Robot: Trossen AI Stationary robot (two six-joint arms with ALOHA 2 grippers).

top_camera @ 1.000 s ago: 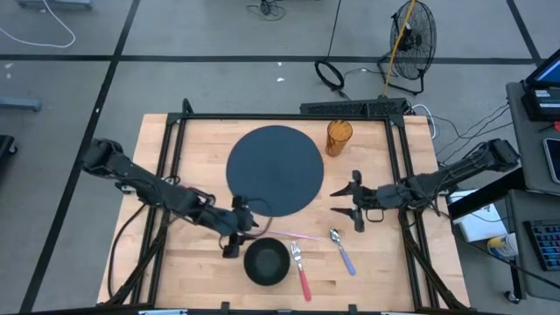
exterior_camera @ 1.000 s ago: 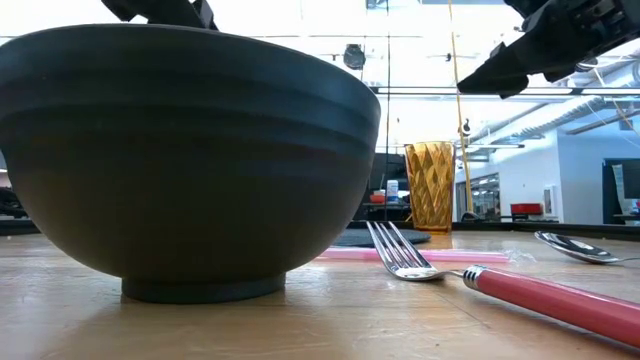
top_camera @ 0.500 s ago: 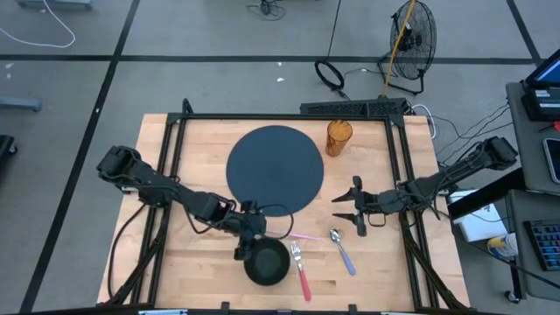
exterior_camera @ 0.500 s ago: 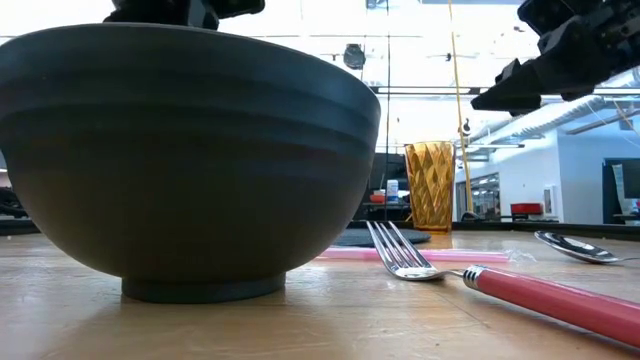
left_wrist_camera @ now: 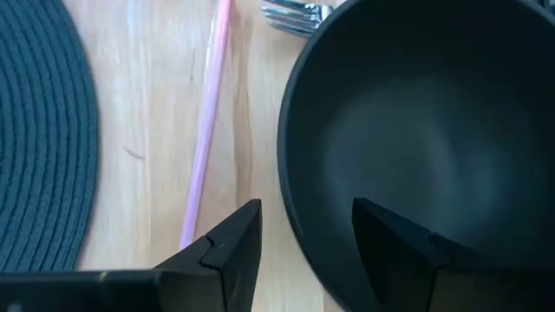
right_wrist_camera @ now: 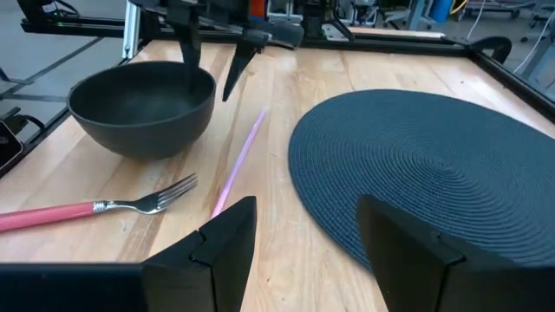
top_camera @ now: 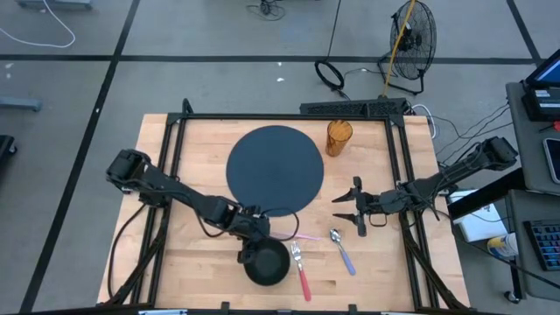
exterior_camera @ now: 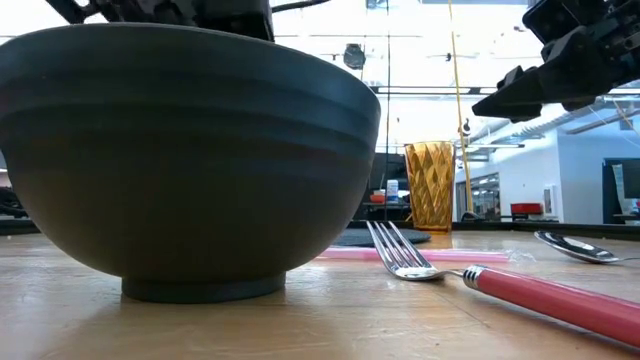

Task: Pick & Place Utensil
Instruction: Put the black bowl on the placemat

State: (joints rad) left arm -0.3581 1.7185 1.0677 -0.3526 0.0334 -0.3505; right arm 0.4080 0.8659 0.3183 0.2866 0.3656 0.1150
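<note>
the wooden surface (top_camera: 192, 254) holds a big round dark mat (top_camera: 276, 169) in the middle. the left arm reaches in a long bent line from the left side to the front, and it has moved closer since a moment ago. its left pincer (top_camera: 252, 243) now hangs over the far edge of the black bowl (top_camera: 266, 262), one finger inside the rim and one outside, spread apart and gripping nothing. the right arm comes in from the right side and its right pincer (top_camera: 347, 206) sits above the surface just right of the mat, fingers wide apart and empty; it has hardly moved. a gold cup (top_camera: 339, 137) stands by the far right edge of the mat. the fork (top_camera: 301, 270) with a red handle lies just right of the bowl. the spoon (top_camera: 341, 248) lies near the fork, below the right pincer. a thin pink straw (top_camera: 296, 235) lies between the mat and the bowl.
</note>
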